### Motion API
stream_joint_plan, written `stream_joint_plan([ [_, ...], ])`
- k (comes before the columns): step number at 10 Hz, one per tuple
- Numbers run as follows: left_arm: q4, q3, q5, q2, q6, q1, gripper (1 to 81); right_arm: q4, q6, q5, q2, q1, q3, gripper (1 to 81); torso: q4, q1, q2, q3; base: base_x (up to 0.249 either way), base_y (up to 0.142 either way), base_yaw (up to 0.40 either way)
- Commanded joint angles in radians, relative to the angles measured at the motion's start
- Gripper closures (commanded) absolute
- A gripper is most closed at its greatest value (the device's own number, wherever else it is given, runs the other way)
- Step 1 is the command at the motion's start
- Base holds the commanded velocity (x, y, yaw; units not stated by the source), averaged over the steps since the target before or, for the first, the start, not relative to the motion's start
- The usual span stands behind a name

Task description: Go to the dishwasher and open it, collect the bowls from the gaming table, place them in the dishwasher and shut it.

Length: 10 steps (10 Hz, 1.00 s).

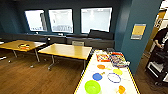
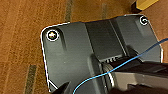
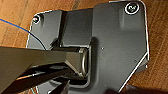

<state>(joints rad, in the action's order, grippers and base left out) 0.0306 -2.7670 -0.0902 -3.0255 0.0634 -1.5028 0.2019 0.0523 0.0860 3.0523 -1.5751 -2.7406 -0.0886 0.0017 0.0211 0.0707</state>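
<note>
Sitting on the near end of the gaming table (image 1: 87,72) are two bowls: one large lime-green bowl (image 1: 92,86) at near left and one much smaller orange bowl (image 1: 121,89) at near right, well apart from each other. Between and beyond them the white top carries flat printed circles, an orange one (image 1: 101,66), a blue one (image 1: 97,76), a yellow one (image 1: 117,71) and a blue ring (image 1: 114,77). At the far end lie two colourful game boxes (image 1: 111,58). The table's yellow edges run along both long sides; the green bowl lies close to the left edge, the orange one near the right edge.

To the left, open wooden floor (image 1: 32,77) stretches wide. Two plain wooden tables (image 1: 65,50) stand farther off, with a dark bench under three bright windows (image 1: 61,20) behind them. On the right a teal wall (image 1: 140,50) leaves a narrow passage, where a person (image 1: 160,40) stands by a dark cart (image 1: 157,67).

Both wrist views look down past the robot's dark plate onto wood floor; whether the fingers of either gripper are spread or closed cannot be told, and nothing can be seen in their grasp.
</note>
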Motion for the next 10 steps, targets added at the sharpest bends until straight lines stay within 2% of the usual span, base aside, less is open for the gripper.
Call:
stream_joint_plan([
  [1, 0.000, -0.003, 0.055, 0.002, 0.001, 0.039, 1.0, 0.001, -0.002, -0.048, -0.002, 0.036, 0.001, 1.0, 0.000, 0.000, 0.000, 0.000, 0.000, 0.000, 0.000],
  [5, 0.002, -0.005, 0.056, 0.005, -0.001, 0.043, 1.0, 0.001, -0.002, -0.048, -0.002, 0.036, 0.001, 1.0, 0.000, 0.000, 0.000, 0.000, 0.000, 0.000, -0.027],
  [10, -0.003, -0.005, 0.056, 0.006, -0.001, 0.043, 1.0, 0.001, -0.002, -0.048, -0.002, 0.034, 0.001, 1.0, 0.000, 0.000, 0.000, 0.000, 0.000, 0.000, -0.219],
])
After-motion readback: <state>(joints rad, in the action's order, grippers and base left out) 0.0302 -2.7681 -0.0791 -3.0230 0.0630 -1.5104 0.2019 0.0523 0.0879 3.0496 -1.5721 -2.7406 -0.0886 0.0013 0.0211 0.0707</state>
